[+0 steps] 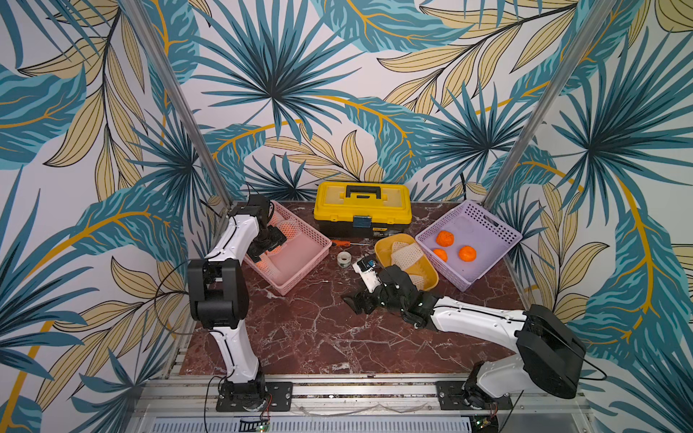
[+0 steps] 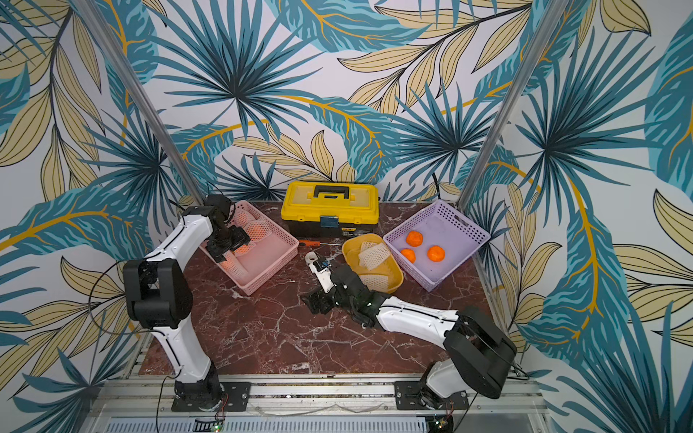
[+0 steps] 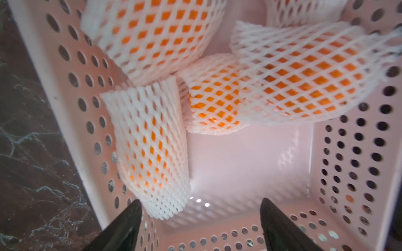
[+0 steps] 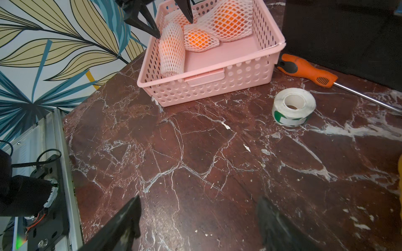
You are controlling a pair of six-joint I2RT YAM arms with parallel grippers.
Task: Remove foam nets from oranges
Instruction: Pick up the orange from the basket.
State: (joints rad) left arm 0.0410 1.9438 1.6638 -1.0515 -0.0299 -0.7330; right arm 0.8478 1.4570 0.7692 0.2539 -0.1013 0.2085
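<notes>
A: Foam nets [image 3: 152, 152], where are they?
B: At least four lie inside the pink basket [image 4: 206, 91], each wrapped round one of the oranges [image 3: 214, 102]. At least two empty ones sit in the yellow bowl [image 1: 378, 250], off to the pink basket's side.
A: And the grippers?
B: The left gripper [image 3: 200, 202] hangs over the pink basket, jaws spread wide, holding nothing, with one finger just beside a net. The right gripper [image 4: 199, 198] hovers over the table [image 4: 195, 152] in front of the pink basket, jaws wide apart, empty.
A: Bare fruit?
B: Three, in the purple basket [image 1: 498, 225], well apart from the pink basket.
</notes>
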